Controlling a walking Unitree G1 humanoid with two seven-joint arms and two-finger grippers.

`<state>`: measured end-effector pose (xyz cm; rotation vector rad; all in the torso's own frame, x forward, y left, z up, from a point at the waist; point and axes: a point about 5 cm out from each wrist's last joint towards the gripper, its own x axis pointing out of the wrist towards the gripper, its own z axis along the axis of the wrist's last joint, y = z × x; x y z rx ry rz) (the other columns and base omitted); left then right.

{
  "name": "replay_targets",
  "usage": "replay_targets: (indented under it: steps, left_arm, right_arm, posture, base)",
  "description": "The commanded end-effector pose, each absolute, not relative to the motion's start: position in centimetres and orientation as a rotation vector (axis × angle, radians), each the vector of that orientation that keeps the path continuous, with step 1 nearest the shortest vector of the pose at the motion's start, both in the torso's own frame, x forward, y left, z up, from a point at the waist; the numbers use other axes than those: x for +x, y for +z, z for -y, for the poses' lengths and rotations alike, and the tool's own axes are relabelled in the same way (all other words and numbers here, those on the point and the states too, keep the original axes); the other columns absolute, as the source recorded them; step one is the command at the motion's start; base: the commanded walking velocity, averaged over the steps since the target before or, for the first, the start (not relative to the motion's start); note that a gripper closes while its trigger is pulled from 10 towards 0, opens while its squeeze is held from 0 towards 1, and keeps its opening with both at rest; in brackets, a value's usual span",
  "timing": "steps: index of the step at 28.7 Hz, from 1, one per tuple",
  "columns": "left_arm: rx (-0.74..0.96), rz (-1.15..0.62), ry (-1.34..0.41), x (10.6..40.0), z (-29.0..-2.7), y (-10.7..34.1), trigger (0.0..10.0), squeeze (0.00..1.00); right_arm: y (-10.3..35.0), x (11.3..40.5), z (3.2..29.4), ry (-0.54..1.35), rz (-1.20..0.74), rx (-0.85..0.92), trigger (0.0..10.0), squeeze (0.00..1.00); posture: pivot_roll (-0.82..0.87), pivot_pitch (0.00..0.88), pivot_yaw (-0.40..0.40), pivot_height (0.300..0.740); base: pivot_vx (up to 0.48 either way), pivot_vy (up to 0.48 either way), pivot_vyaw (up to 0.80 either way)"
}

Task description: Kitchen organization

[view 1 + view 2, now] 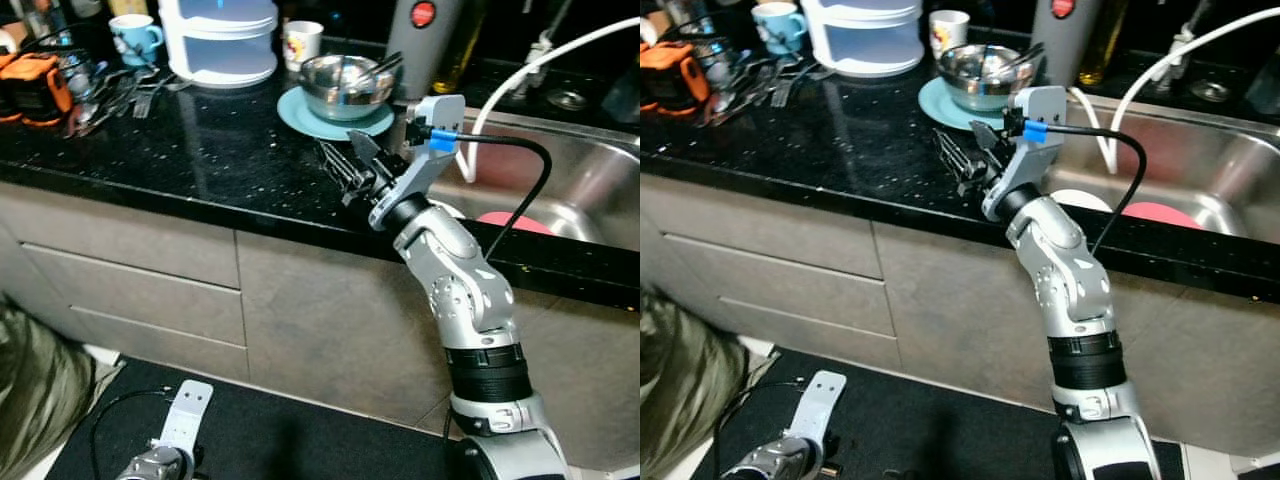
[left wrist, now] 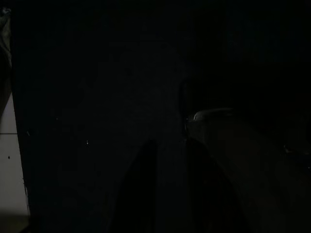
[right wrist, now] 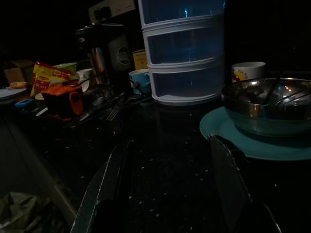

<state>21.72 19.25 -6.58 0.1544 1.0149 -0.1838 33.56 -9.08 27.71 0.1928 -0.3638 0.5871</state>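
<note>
My right gripper [image 1: 340,158] hovers open just above the black countertop [image 1: 200,150], near its front edge, with nothing between its fingers. Just beyond it stands a steel bowl [image 1: 345,82] holding utensils, on a teal plate [image 1: 298,115]. In the right wrist view the two black fingers [image 3: 109,179] frame bare counter, with the bowl [image 3: 267,104] and plate [image 3: 228,133] off to one side. My left arm [image 1: 165,450] hangs idle low by the floor mat. Its wrist view is very dark.
At the counter's back stand a white stack of drawers [image 1: 220,35], a blue mug [image 1: 135,38], a white mug [image 1: 302,42] and a grey flask [image 1: 425,40]. Loose cutlery [image 1: 120,90] and an orange object [image 1: 35,85] lie far left. The steel sink [image 1: 570,185] is on the right.
</note>
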Motion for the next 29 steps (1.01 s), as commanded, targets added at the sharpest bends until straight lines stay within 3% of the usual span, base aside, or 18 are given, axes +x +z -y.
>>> replay_targets:
  steps: [1,17,23,29]
  left_arm:
    - [0.153,-1.049,-0.180,21.02,-19.45,-6.97,10.0,0.00]
    - [0.160,-1.047,-0.179,21.12,-19.50,-6.91,10.0,0.00]
    - [0.161,-1.048,-0.181,21.13,-19.48,-6.91,10.0,0.00]
    - [0.162,-1.050,-0.181,21.11,-19.48,-6.92,10.0,0.00]
  right_arm:
    - [27.63,33.75,9.17,0.574,0.363,0.187,10.0,0.00]
    - [27.98,33.35,8.65,0.631,0.397,0.198,10.0,0.00]
    - [28.22,33.12,8.42,0.668,0.401,0.205,10.0,0.00]
    - [28.52,33.07,8.42,0.667,0.421,0.223,10.0,0.00]
  posture:
    - [0.02,0.112,-0.036,0.740]
    - [0.02,0.107,-0.033,0.740]
    - [0.02,0.106,-0.033,0.740]
    - [0.02,0.106,-0.032,0.740]
  base:
    - [0.330,0.000,0.00]
    - [0.146,0.000,0.00]
    - [0.000,0.000,0.77]
    - [0.326,0.000,0.77]
